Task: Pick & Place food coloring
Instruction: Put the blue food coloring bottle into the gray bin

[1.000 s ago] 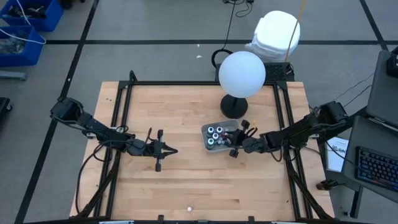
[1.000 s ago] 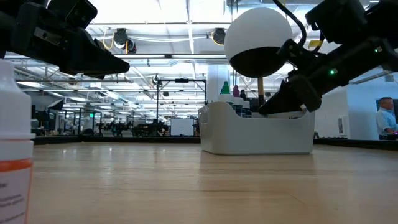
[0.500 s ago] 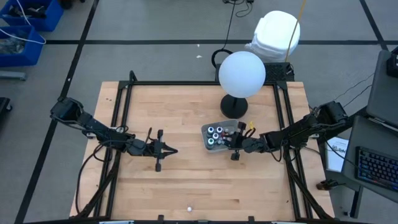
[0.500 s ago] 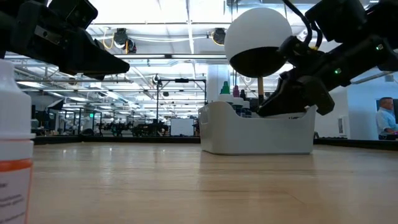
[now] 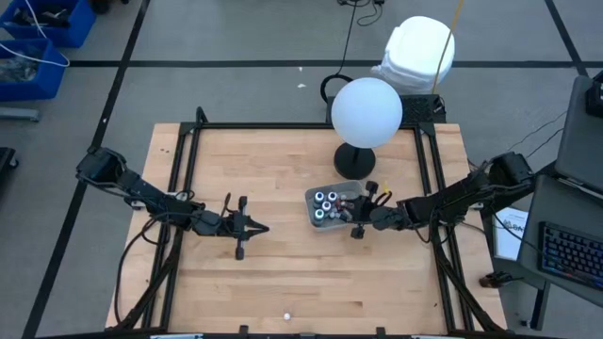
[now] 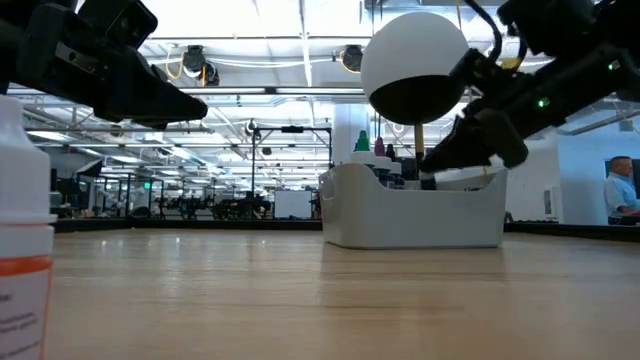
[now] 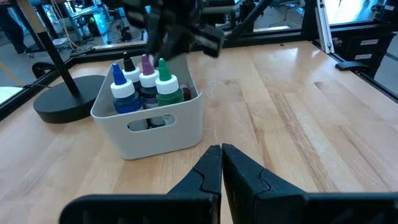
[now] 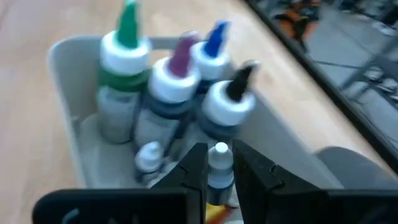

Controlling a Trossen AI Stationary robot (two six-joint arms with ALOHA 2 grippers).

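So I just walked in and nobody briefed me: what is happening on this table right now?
The right arm's tool is shut on a small white-capped food coloring bottle, holding it over the grey tray where four more bottles stand upright, capped green, purple, blue and black. The left tool waits shut and empty above the bare wood, away from the tray.

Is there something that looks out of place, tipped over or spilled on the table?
Nothing is spilled. One oddity: a small white bottle with an orange band stands alone close to the low camera, far from the grey tray where the other bottles stand upright. The right gripper grips a small white-capped bottle above that tray.
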